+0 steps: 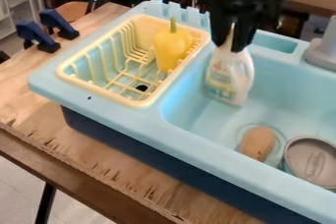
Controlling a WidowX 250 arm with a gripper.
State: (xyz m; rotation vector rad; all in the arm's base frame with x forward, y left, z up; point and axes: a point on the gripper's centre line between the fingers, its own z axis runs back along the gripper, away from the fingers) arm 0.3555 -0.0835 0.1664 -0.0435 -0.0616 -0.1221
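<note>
A wooden table (pixel 115 174) supports a light-blue toy sink unit (pixel 118 109), the largest object upon it. The unit's main basin (pixel 295 93) lies to the right of a pale-yellow dish rack (pixel 98 93), which is seated in the unit's other end. Above the basin's rack-side end hangs the black gripper (pixel 230 46), its fingers narrowed about the neck of a white bottle (pixel 230 78). The bottle is nearly upright, slightly tilted, with its body inside the basin area; whether its base bears on the basin cannot be determined. A round metal tin (pixel 312 161) occupies the near right part of the basin. A yellow pepper (pixel 171 51) stands in the rack, stem upward. The smallest item, a brown, rounded object (pixel 257 143), lies over the drain ring, just beside the tin.

Progress, as judged from this arrangement: the grasp of the bottle appears complete, whereas its release is not yet accomplished. The pepper, the tin and the brown object lie free of the gripper; no final position for the bottle can be established.
</note>
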